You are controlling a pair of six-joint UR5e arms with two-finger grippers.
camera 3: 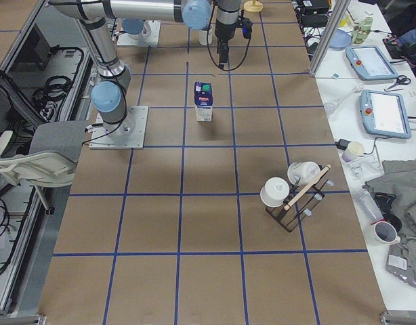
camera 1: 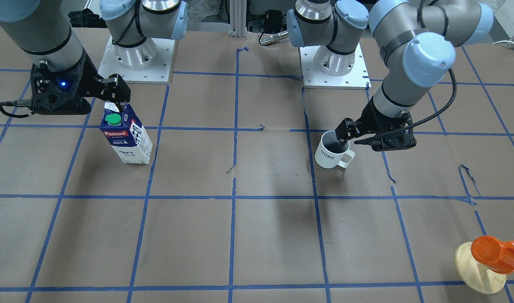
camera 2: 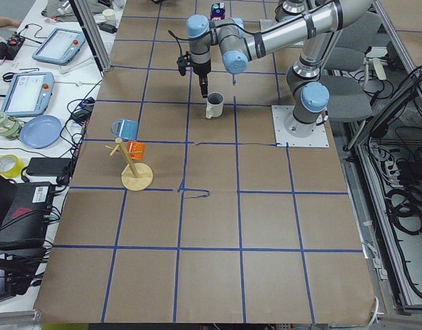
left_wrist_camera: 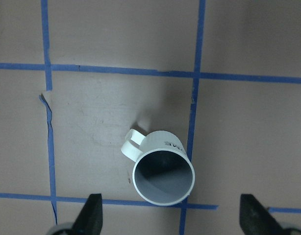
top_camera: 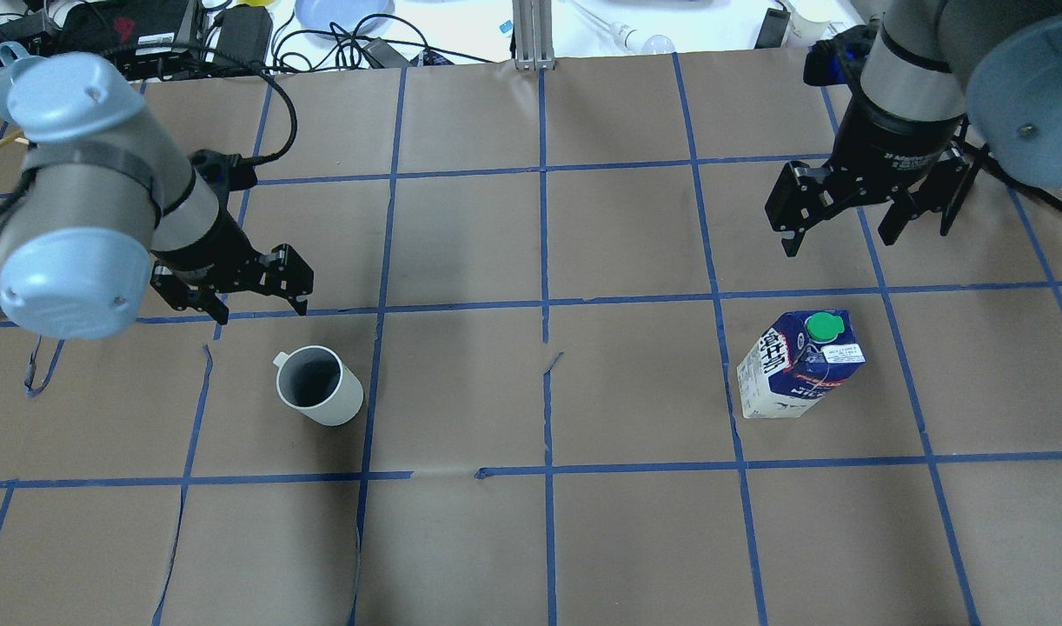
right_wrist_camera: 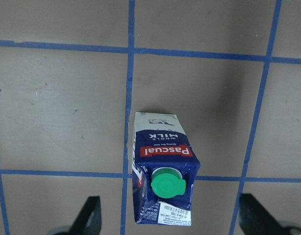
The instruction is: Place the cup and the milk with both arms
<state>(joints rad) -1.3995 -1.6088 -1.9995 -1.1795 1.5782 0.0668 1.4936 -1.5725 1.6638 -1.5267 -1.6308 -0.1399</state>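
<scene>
Cup (top_camera: 318,397) and milk (top_camera: 796,365), one of each, stand well apart on table (top_camera: 540,539), nearer the robot's edge.
Two claws, both open and empty: left claw (top_camera: 257,306) above cup, right claw (top_camera: 837,243) above milk.

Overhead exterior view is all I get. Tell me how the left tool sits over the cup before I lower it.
Observer: In the left wrist view the cup stands between the left tool's open fingers, with a gap on each side.
Operator: Now report the right side.
Observer: The right wrist view shows the milk between the right tool's open fingers, touching neither.
Operator: Flag anything outside my frame.
Observer: The front-facing view shows an orange cup on a wooden stand on the left arm's side, well away from both tools.
</scene>
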